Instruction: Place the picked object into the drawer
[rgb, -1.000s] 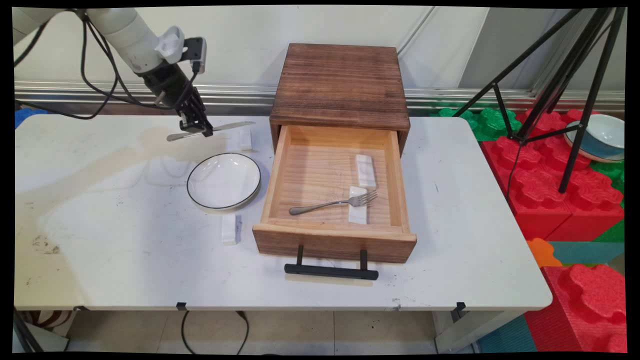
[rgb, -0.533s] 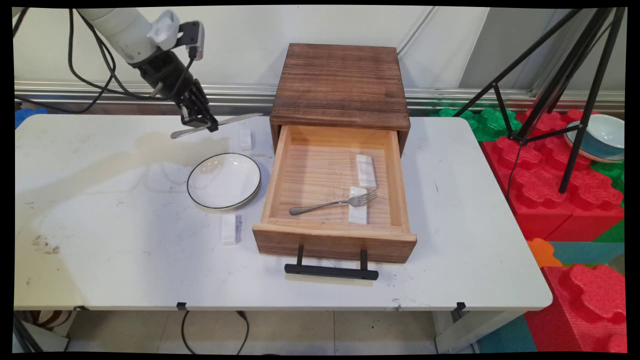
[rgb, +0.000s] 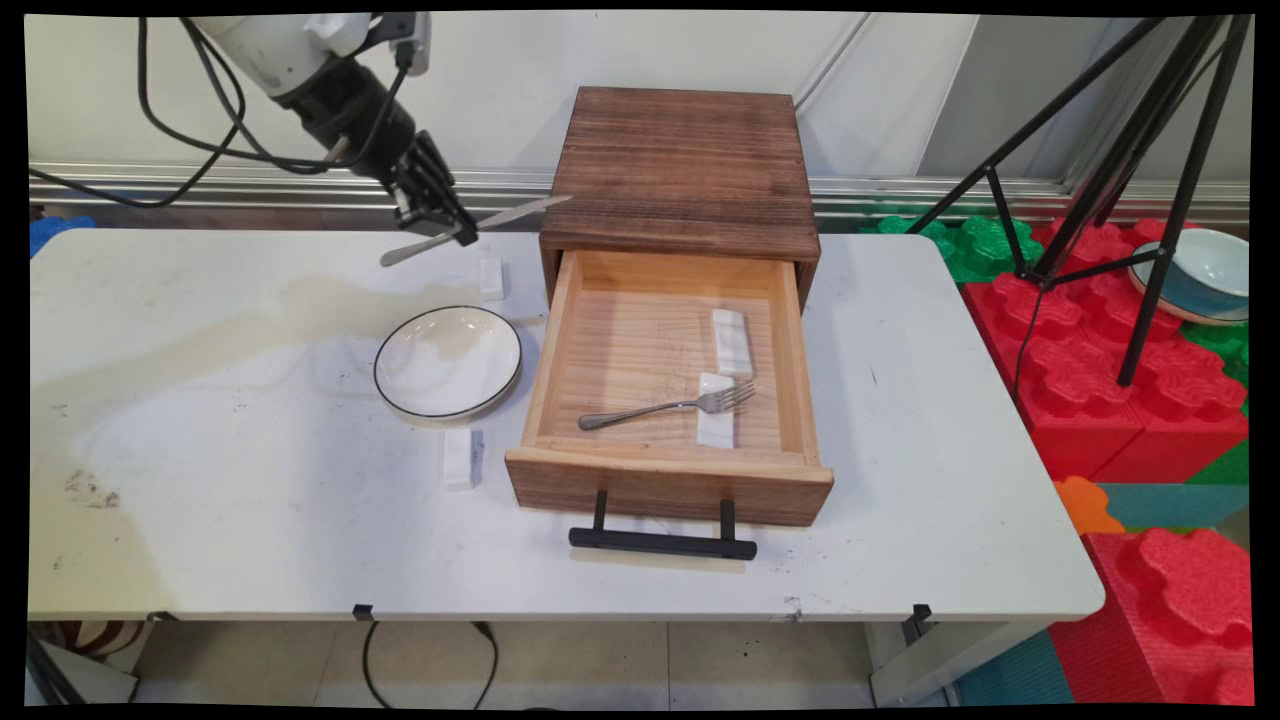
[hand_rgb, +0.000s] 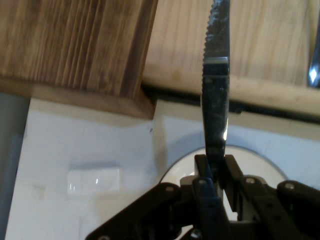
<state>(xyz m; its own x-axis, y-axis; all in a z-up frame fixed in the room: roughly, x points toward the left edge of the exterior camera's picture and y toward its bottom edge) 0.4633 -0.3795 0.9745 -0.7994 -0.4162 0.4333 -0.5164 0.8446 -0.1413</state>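
White table (rgb: 250, 500) fills your view in front of a pale wall, with red and green foam blocks (rgb: 1120, 380) and a black tripod (rgb: 1130, 200) to the right. Count one knife (rgb: 500, 215), one fork (rgb: 665, 408), one black-rimmed plate (rgb: 447, 360), one wooden drawer box (rgb: 680, 170) with its drawer (rgb: 665, 480) pulled open, and four small white blocks: two on the table (rgb: 490, 278) (rgb: 460, 458), two in the drawer (rgb: 730, 340) (rgb: 715, 428). Your end effector (rgb: 455, 228) is clenched on the knife, which hangs in the air at the far left of the box, its blade tip toward the box's front corner. From the hand camera, the serrated blade (hand_rgb: 216, 100) runs up from the fingers (hand_rgb: 231, 170), its tip cut off at the frame edge. One bowl (rgb: 1200, 275) sits partly behind the tripod legs. No writing is legible.
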